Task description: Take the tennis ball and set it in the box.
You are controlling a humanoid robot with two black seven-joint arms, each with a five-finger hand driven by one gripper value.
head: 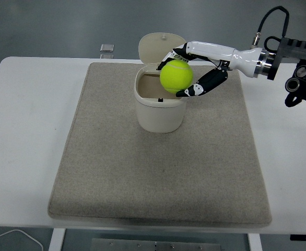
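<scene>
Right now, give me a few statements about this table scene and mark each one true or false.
1. The right hand grips the tennis ball. True.
2. The ball rests at the bottom of the box. False: it is held above the opening.
3. The box's lid is open. True.
4. The box stands on the bare white table. False: it stands on the grey mat.
5. The left hand holds the box steady. False: no left hand shows.
</scene>
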